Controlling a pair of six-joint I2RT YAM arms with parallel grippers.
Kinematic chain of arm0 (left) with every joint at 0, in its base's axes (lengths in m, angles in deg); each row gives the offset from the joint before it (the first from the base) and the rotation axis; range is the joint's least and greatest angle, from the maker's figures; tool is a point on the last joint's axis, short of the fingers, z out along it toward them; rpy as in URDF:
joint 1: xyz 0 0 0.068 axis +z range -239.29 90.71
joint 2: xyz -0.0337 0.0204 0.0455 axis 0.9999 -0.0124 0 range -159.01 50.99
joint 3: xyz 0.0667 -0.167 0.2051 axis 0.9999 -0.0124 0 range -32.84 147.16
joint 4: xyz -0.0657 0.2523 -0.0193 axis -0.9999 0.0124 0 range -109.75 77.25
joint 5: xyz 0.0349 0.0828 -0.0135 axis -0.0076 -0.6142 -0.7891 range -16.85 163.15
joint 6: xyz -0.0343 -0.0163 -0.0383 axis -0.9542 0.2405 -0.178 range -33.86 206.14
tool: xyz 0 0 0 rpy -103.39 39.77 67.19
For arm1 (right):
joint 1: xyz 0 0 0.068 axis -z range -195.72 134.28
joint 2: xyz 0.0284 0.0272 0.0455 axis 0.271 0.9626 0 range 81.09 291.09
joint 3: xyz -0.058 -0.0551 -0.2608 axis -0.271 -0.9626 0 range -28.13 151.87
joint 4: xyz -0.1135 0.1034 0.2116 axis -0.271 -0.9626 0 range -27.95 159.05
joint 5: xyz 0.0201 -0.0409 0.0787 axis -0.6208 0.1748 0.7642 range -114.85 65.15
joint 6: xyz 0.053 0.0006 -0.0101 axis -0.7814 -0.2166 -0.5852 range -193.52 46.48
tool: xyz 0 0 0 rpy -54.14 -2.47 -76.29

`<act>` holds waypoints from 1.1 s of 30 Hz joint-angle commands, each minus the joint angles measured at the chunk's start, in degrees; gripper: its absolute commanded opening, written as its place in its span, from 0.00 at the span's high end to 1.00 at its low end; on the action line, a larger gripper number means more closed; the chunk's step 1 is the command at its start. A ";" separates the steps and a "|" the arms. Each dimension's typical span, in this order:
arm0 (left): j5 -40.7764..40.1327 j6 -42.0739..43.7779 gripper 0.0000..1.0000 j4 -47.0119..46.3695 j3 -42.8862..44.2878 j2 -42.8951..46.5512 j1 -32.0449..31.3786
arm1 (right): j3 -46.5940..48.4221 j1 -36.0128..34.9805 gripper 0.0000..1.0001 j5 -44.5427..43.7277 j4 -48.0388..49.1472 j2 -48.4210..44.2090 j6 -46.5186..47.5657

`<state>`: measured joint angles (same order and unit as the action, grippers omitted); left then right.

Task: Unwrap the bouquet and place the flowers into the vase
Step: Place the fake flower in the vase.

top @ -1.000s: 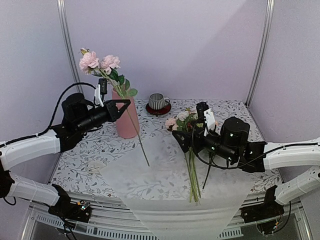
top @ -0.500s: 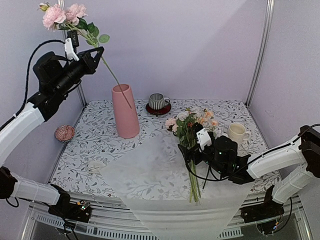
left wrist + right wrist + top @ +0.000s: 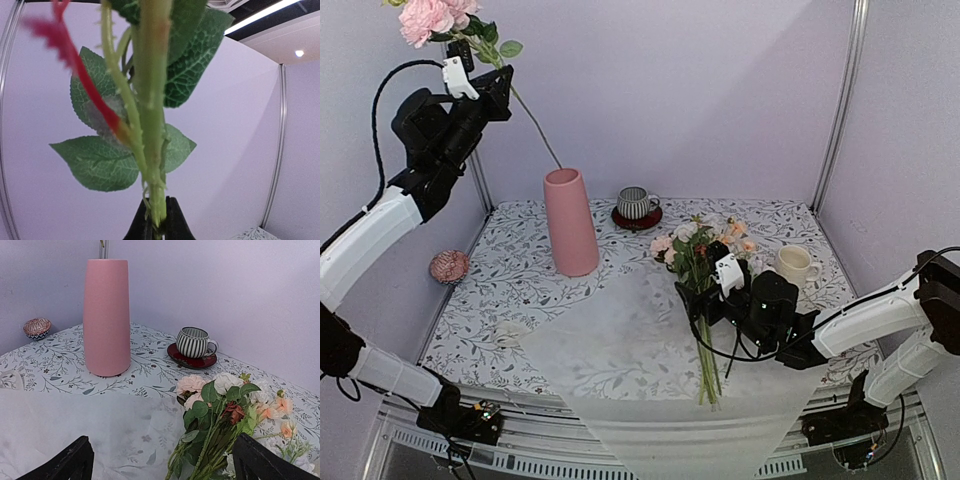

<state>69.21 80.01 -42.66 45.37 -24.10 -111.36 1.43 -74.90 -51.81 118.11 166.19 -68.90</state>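
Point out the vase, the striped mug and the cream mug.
vase (image 3: 570,225), top view, middle of its wall.
striped mug (image 3: 194,342), right wrist view, its striped side.
cream mug (image 3: 792,266), top view, its body.

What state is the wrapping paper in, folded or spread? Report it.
Spread. The wrapping paper lies flat and open on the table, with the flowers lying loose on top of it.

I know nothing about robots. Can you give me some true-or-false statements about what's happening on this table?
1. The left tool is shut on the stem of a pink flower. True.
2. The vase lies on its side. False: it stands upright.
3. The right tool is open over the flowers lying on the wrapping paper. True.
4. The striped mug sits on the paper. False: it sits on a red saucer.
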 commanded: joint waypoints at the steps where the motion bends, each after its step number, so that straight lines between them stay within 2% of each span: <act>1: -0.43 0.68 1.00 -3.89 0.99 -1.94 1.37 | 0.03 0.23 0.01 -1.23 1.82 0.22 0.65; 8: -0.29 0.07 1.00 -3.69 -1.49 -4.40 1.89 | 0.14 0.25 0.01 -0.83 1.83 0.20 0.41; 15: -0.04 -2.66 1.00 4.44 -2.54 -6.97 1.94 | 0.22 0.25 0.01 -0.55 1.66 0.16 0.45; 20: 0.57 -4.34 1.00 6.99 -5.55 -7.71 1.93 | 0.44 0.22 0.01 -0.41 1.41 0.36 0.48; 33: 2.00 -7.48 1.00 19.21 -4.04 -14.01 1.94 | 1.50 0.21 0.01 0.15 0.38 1.58 0.55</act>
<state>69.86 74.04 -28.22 40.28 -36.60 -110.00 1.48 -74.90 -51.97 118.37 166.78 -68.50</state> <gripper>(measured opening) 0.061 0.988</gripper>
